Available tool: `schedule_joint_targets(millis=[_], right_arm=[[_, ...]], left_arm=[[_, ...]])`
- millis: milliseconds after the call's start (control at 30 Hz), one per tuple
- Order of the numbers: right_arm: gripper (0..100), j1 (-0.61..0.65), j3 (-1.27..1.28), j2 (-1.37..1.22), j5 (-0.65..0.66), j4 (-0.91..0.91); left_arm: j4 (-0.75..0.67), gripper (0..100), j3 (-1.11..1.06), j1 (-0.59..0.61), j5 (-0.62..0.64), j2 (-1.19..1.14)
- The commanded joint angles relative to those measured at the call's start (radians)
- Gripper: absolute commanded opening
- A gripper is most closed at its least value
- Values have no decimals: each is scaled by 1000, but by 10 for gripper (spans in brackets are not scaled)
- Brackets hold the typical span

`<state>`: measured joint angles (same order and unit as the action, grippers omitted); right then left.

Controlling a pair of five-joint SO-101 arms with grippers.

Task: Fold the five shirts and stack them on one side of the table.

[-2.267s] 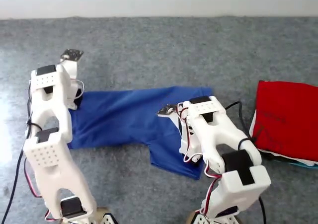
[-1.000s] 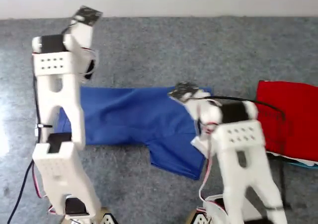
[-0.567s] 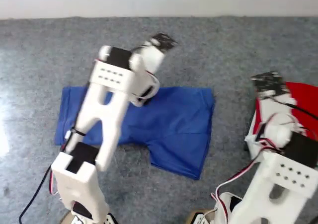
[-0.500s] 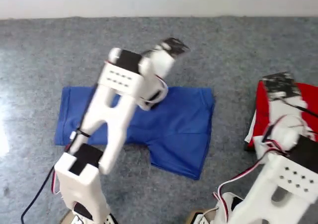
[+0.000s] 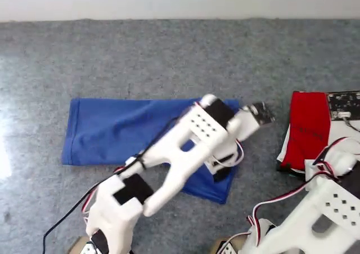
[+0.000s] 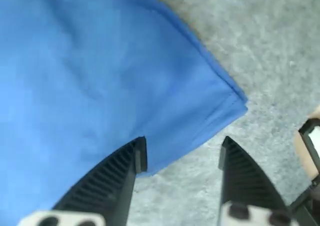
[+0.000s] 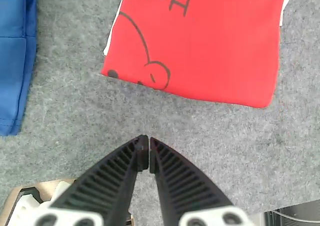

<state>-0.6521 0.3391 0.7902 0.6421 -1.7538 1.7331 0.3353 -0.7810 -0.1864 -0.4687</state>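
Observation:
A blue shirt (image 5: 121,130) lies flat across the middle of the grey table, folded into a long band with a flap at its right end. My left arm stretches across it, and my left gripper (image 5: 224,168) hangs over that right end. In the left wrist view the left gripper (image 6: 182,148) is open, straddling the blue shirt's (image 6: 100,75) hem corner. A folded red shirt (image 5: 306,127) tops a stack at the table's right side. My right gripper (image 7: 145,145) is shut and holds nothing, over bare table just in front of the red shirt (image 7: 200,40).
White and dark folded layers (image 5: 292,166) show under the red shirt. The blue shirt's edge (image 7: 12,55) lies near the stack. My right arm (image 5: 332,181) stands at the lower right. A wooden arm base (image 7: 30,201) sits near the front edge. The table's far half is bare carpet.
My left arm swung from the blue shirt's left end across to its right end. My right arm drew off the shirt to the right, near the red stack. The shirt's left end now lies flat.

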Motion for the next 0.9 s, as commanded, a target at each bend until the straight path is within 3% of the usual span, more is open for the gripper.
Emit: schedule_joint_targets(millis=[0, 333, 467, 867], right_arm=[[9, -12, -28, 10, 11, -33], [9, -10, -26, 8, 11, -33], [9, -12, -26, 8, 11, -33], [9, -10, -26, 8, 11, -33]], left_arm=[[18, 240, 4, -35, 9, -32], [20, 237, -88, -41, -14, -66], [6, 190, -171, -37, -17, -25], [-299, 189, -444, -35, -8, 81]])
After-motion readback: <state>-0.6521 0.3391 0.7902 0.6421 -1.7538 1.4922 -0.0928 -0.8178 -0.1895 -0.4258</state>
